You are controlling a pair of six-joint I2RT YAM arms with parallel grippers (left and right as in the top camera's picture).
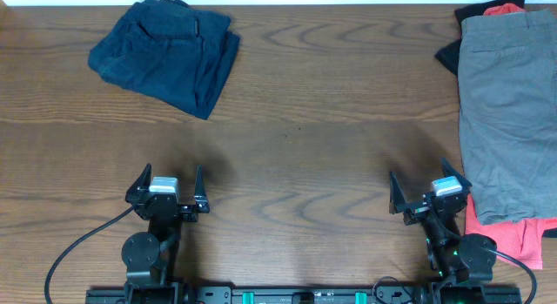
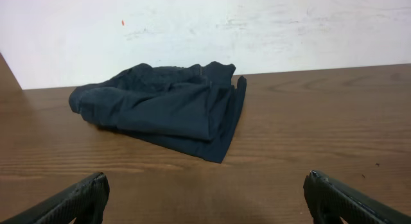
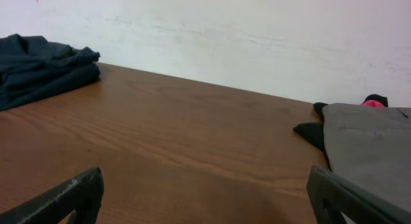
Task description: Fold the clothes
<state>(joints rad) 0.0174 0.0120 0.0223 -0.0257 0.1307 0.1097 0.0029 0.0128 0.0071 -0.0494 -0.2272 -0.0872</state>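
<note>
Wooden counter (image 1: pixel 305 156) seems left free in the middle for folding: grey shorts (image 1: pixel 505 104) lie flat over a red garment (image 1: pixel 513 239) at the right edge, likely next in turn, and a navy garment (image 1: pixel 170 51) sits far left. Left end effector (image 1: pixel 171 178) and right end effector (image 1: pixel 424 184) wait wide open, empty.

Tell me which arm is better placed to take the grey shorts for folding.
The right arm. Its open right gripper sits just beside the grey shorts, which lie at the right side of the table. The left gripper, also open, is far across the table, nearer the navy garment.
</note>
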